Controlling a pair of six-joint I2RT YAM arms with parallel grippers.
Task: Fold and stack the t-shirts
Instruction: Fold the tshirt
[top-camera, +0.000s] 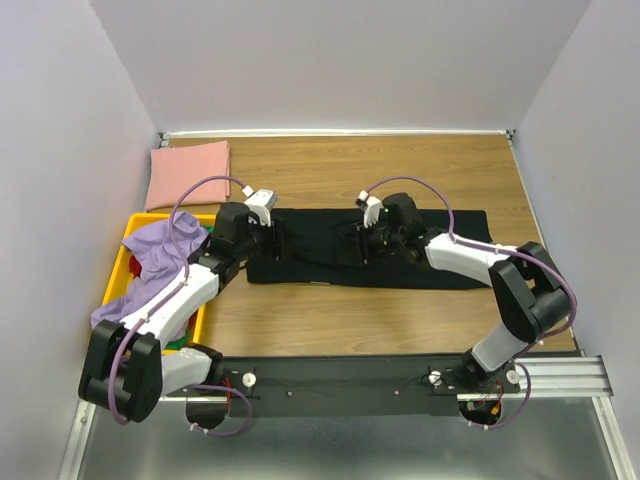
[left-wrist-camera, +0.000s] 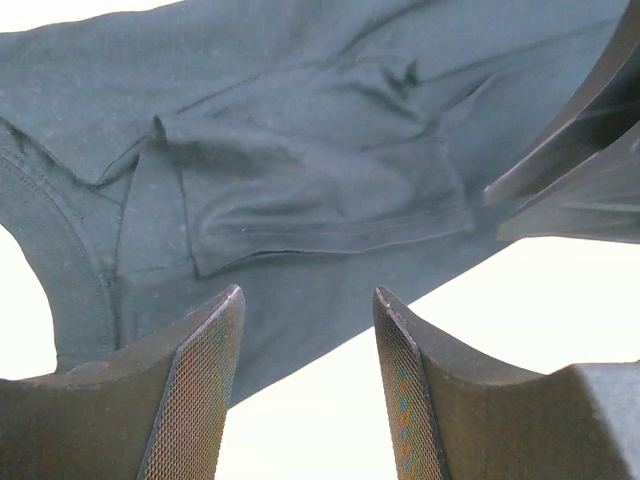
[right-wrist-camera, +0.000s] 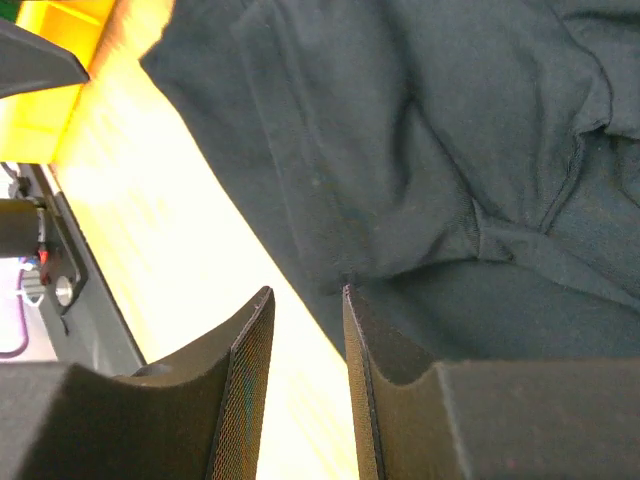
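Wooden table (top-camera: 400, 320): black shirt (top-camera: 315, 255) partly folded mid-table; folded pink shirt (top-camera: 190, 172) at far left corner; yellow crate (top-camera: 122, 268) at left edge.

Open table (top-camera: 400, 320) this side of the black shirt (top-camera: 315, 250); yellow crate (top-camera: 138, 226) blocks the left edge

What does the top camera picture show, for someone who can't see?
A black cloth t-shirt lies across a brown wooden table, the robot's left arm and right arm reaching over it. A folded dusty pink shirt sits at the far left, and a lavender purple shirt drapes over a yellow plastic crate.
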